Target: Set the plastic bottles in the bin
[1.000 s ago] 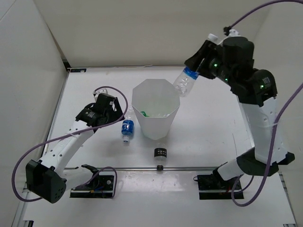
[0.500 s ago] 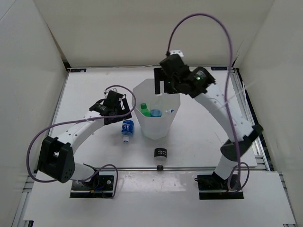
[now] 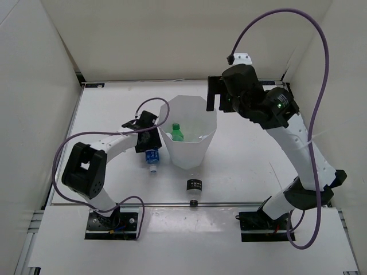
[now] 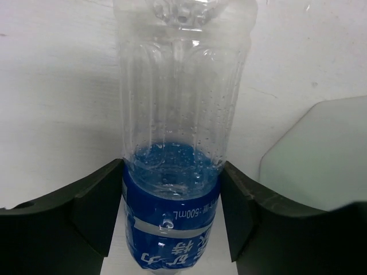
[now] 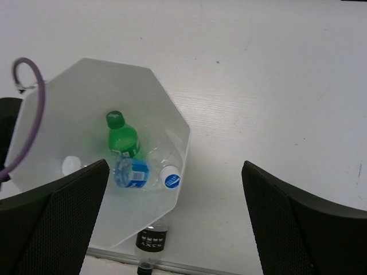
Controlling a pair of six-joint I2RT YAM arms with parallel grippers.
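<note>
The white faceted bin stands mid-table. A green bottle lies inside it; the right wrist view shows that green bottle beside a blue-labelled bottle and a clear bottle, all within the bin. Another blue-labelled bottle lies on the table against the bin's left side. My left gripper is closing on it, its fingers at both sides of the bottle. Above the bin's far right rim my right gripper hangs open and holds nothing.
A clear bottle with a black label and black cap lies just in front of the bin. White walls enclose the table on the left, back and right. A metal rail runs along the near edge.
The right gripper opened and dropped its blue-labelled bottle into the bin, then drew back over the rim. The left arm reached the bottle on the table and began to close on it.
</note>
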